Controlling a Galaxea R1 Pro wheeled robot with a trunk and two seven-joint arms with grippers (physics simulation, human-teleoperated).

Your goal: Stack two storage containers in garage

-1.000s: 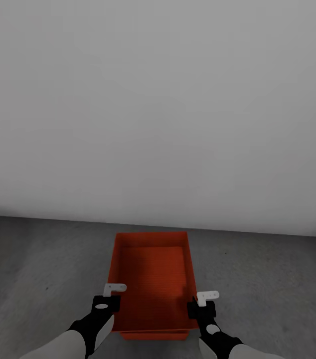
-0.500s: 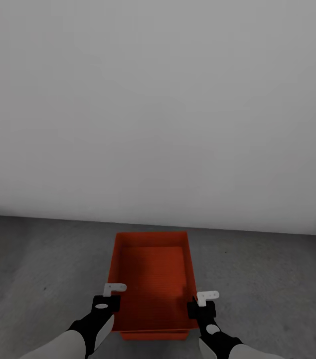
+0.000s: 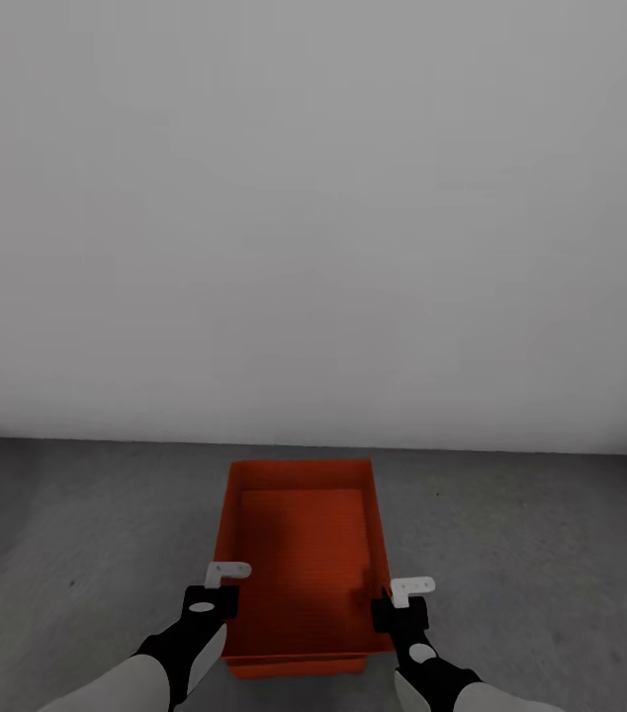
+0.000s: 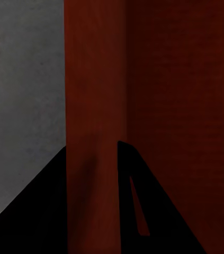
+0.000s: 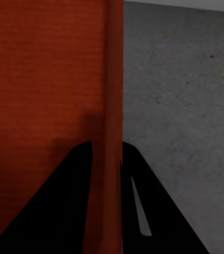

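Both grippers clamp the container's side walls.

No readable text, label, brand, number or sign on anything in view.

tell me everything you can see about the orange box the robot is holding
The orange box is a rectangular open-top bin with plain flat walls and a faintly ribbed bottom, plastic by its look, and it is empty. It sits level, its long side running away from the robot, above the grey concrete floor near a pale wall. The left tool clamps its left wall and the right tool its right wall, each with one finger inside and one outside.
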